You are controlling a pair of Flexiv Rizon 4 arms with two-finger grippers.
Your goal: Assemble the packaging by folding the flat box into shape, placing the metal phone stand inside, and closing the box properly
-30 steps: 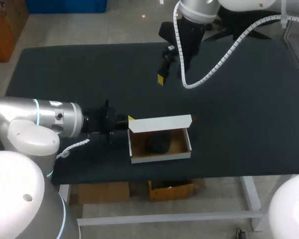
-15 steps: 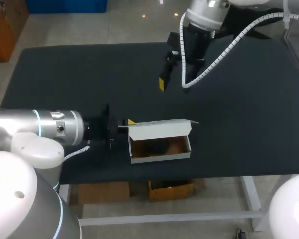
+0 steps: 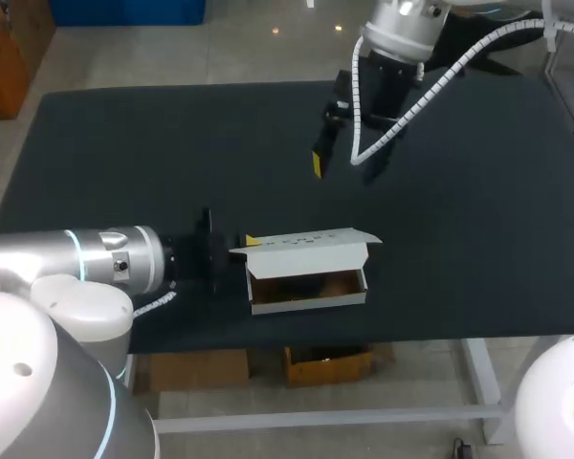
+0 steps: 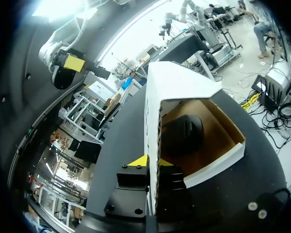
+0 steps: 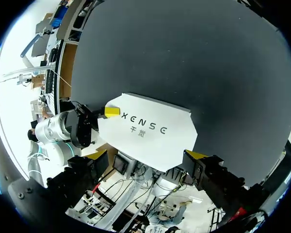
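Lid half down, left claw doing the work

The left gripper pinches the lid edge of the white box near the table front, with the phone stand inside. The right gripper hangs above the far side, fingers spread, empty.

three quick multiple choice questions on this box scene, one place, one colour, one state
1. Where is the phone stand relative to the box? A beside it B inside it C on top of it
2. What colour is the box outside? A white B blue C red
3. The right gripper is: A shut on the box B shut on the stand C open and empty

B, the stand sits dark within the walls; A, walls and lid are white; C, its yellow tips stand wide apart, holding nothing.
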